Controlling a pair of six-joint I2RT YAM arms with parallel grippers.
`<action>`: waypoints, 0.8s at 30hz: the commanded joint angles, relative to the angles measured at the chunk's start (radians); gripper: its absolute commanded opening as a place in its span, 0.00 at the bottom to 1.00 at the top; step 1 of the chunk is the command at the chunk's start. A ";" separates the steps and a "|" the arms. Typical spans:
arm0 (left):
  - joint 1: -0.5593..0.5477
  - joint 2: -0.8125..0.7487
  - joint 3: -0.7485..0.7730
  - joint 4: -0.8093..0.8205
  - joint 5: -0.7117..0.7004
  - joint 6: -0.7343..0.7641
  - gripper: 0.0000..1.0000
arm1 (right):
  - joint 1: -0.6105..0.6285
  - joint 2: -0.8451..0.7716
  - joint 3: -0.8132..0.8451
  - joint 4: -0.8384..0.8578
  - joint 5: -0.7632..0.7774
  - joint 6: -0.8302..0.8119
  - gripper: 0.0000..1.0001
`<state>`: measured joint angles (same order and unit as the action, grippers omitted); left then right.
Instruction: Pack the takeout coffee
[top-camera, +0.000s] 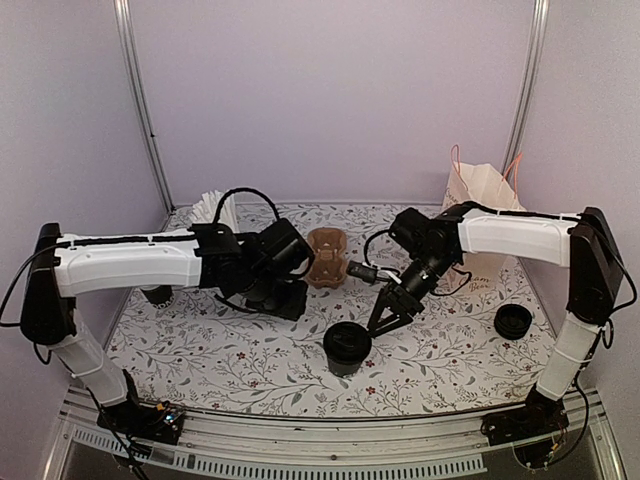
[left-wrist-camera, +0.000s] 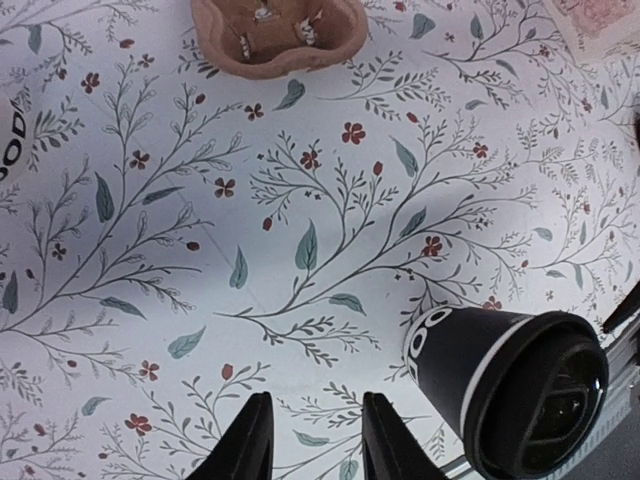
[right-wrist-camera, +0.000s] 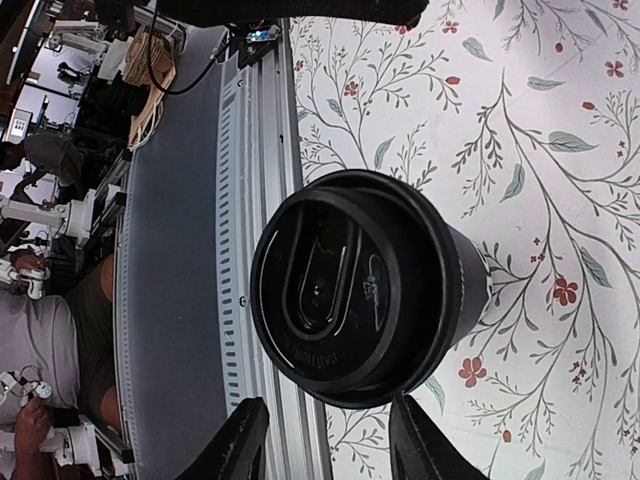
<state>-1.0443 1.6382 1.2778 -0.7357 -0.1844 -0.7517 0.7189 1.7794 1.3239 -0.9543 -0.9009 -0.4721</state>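
The takeout coffee (top-camera: 347, 347) stands upright with its lid on, near the front edge of the counter (top-camera: 220, 350), around 6 o'clock. The right fingers (top-camera: 390, 318) hang just beside it at its 1 o'clock, spread partly apart and holding nothing. At the cup's 10 o'clock we see the left fingers (top-camera: 285, 297), a little apart and empty. A brown cup carrier (top-camera: 326, 257) lies farther back at 12 o'clock, and a paper bag (top-camera: 482, 200) at 2 o'clock.

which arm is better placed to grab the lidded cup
Probably right. The right arm has open jaws just beside the cup, lid centred in its wrist view. The left arm aims at table, cup at its view's edge.
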 joint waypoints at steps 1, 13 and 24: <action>-0.029 -0.037 0.043 -0.027 -0.098 0.068 0.35 | -0.003 -0.061 0.054 -0.042 -0.013 -0.041 0.44; -0.054 -0.267 0.005 0.266 -0.111 0.387 1.00 | -0.011 -0.300 0.135 -0.034 0.098 -0.128 0.56; -0.050 -0.279 0.087 0.226 -0.304 0.507 1.00 | -0.101 -0.504 0.149 0.137 0.290 -0.016 0.99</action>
<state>-1.0885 1.3361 1.3083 -0.5102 -0.3809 -0.3164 0.6945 1.3563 1.4670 -0.9478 -0.6769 -0.5694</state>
